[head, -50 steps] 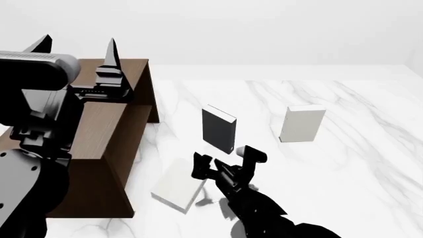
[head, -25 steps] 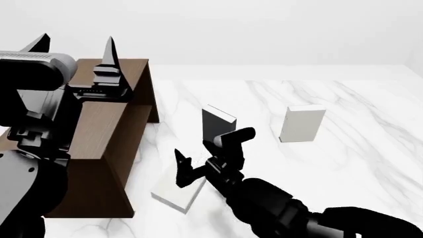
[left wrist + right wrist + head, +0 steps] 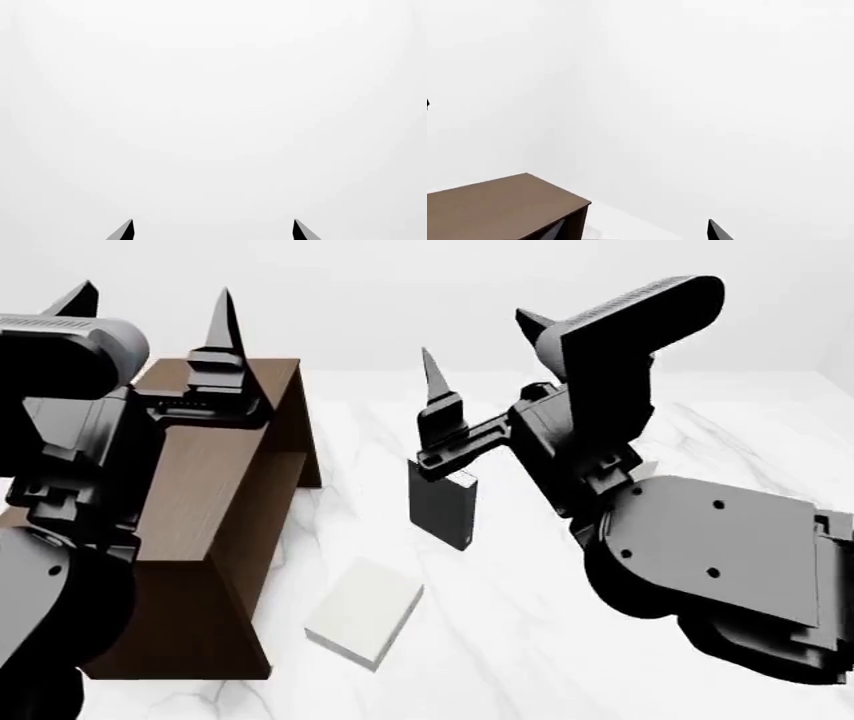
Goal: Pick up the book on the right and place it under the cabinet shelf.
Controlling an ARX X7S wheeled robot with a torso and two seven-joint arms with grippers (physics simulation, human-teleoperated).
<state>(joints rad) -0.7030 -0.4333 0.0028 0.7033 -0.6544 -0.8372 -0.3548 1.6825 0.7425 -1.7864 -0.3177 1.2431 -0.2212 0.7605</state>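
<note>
The book [image 3: 367, 611], thin and plain off-white, lies flat on the marble table [image 3: 360, 440], just off the front right corner of the cabinet shelf [image 3: 214, 490]. That cabinet is a big dark brown wood-grain box, and its top also shows in the right wrist view [image 3: 500, 205]. My right gripper [image 3: 475, 335] is raised high above the black book, open and empty [image 3: 635, 231]. My left gripper [image 3: 154, 305] points upward over the cabinet, open and empty; its wrist view shows only the two fingertips [image 3: 213, 231] against a blank white wall.
A black book [image 3: 443, 505] stands upright in the middle of the table. My raised right arm [image 3: 707, 560] fills the right of the head view and hides the table behind it. A white wall runs behind the table.
My right arm rose from low beside the flat book to high above the table, and now blocks the right side of the view. The book stayed put, and the left arm rose a little.
</note>
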